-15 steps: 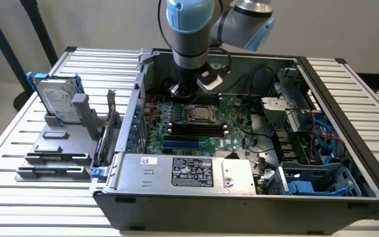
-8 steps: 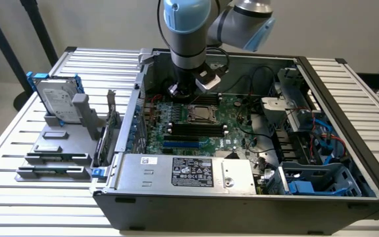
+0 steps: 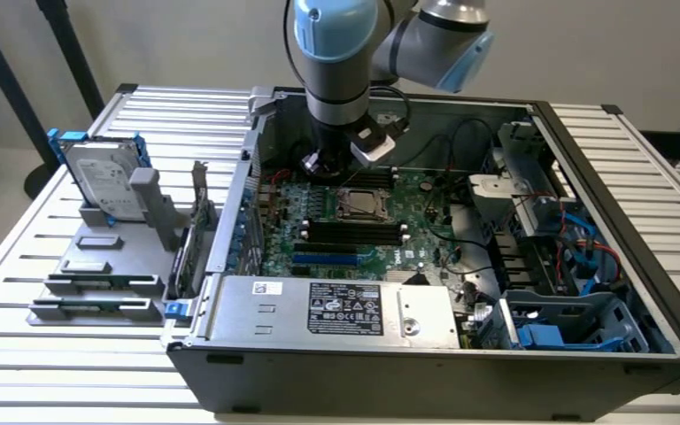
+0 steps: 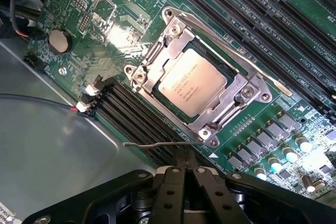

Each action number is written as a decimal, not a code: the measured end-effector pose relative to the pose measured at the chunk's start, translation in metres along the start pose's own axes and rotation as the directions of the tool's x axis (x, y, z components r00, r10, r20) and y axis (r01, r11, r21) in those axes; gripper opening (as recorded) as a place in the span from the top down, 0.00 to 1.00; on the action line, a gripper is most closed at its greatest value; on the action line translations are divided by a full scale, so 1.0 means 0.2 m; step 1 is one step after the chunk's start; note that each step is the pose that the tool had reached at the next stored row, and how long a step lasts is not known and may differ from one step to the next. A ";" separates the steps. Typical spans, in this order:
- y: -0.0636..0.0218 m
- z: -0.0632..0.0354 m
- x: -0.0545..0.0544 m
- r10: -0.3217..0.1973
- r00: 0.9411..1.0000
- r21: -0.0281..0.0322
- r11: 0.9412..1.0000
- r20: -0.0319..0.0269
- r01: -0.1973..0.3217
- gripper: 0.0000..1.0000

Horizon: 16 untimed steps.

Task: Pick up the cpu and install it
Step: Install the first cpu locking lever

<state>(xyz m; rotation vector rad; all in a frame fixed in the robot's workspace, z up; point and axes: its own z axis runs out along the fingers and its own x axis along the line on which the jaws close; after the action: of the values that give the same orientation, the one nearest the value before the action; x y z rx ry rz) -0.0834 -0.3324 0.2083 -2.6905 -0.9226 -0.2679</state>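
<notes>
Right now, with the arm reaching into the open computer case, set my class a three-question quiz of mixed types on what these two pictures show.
1. True or false: the cpu lies in its socket on the motherboard.
2. Multiple choice: the hand above the board is A) wide open, B) shut, C) clamped on a red cable.
3. Fill in: in the exterior view, the hard drive stands upright outside the case in a ___ bracket.

Key: 1 true; 2 B; 3 blue.
</notes>
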 end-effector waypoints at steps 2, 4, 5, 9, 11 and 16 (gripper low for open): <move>0.001 0.003 0.00 0.000 1.000 -0.002 1.000 0.002 0.000 0.89; 0.002 0.008 0.00 0.000 1.000 -0.003 1.000 0.002 0.000 0.89; 0.002 0.010 0.00 0.000 1.000 -0.003 1.000 0.002 0.000 0.89; 0.005 0.017 0.00 0.000 1.000 -0.004 1.000 0.003 0.001 0.89; 0.009 0.019 0.00 -0.001 1.000 -0.004 1.000 0.003 0.001 0.89; 0.018 0.021 0.01 -0.001 1.000 -0.005 1.000 0.004 0.001 0.89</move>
<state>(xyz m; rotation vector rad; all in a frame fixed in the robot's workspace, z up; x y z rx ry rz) -0.0787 -0.3322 0.2043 -2.6965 -0.9253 -0.2654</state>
